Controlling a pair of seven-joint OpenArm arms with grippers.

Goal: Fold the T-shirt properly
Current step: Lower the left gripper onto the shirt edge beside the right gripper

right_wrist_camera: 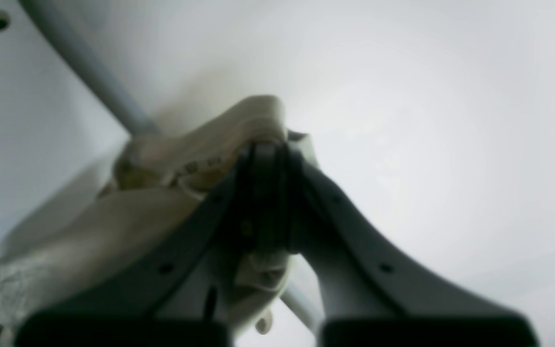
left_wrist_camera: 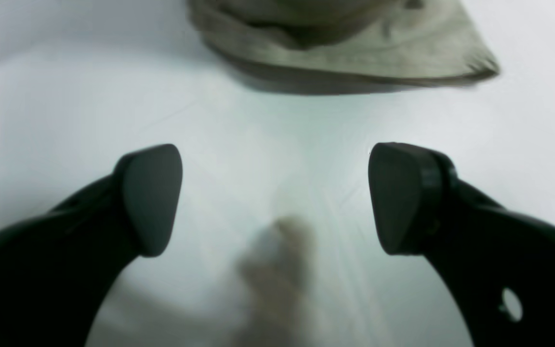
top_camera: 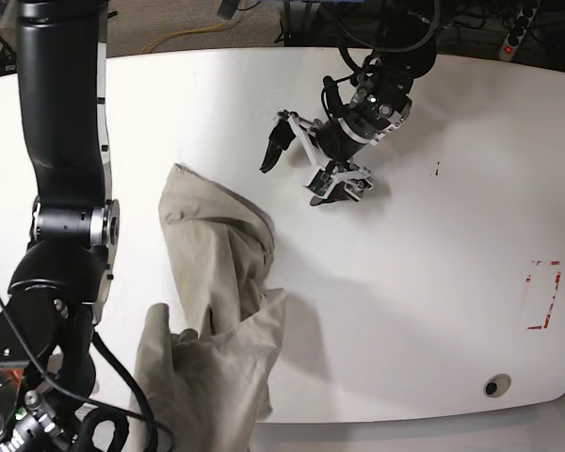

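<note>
Though the item is listed as one T-shirt (top_camera: 217,311), it presents as a bunched, twisted length of beige cloth, running from about 9 o'clock of the white table (top_camera: 433,311) down to its 7 o'clock edge, where the near end is lifted.

Right gripper (right_wrist_camera: 267,144): jaws clenched on a thick fold of the T-shirt (right_wrist_camera: 128,212); cloth wraps over the fingertips and hangs to the 8 o'clock side. The table's edge crosses behind. In the base view the grasp itself is out of frame, below the bottom edge.

Left gripper (left_wrist_camera: 275,197): jaws released and wide apart, nothing between them, poised over bare table near 12 o'clock; one corner of the T-shirt (left_wrist_camera: 345,48) lies beyond the fingertips.

Handling, judged: light, limp, no stiffness; it will sag and drag from any single hold, and layers may slip over one another. It is not fragile. Likely best taken at a hem or corner edge, one for each gripper, pinching a single layer, then spread flat before folding.
</note>
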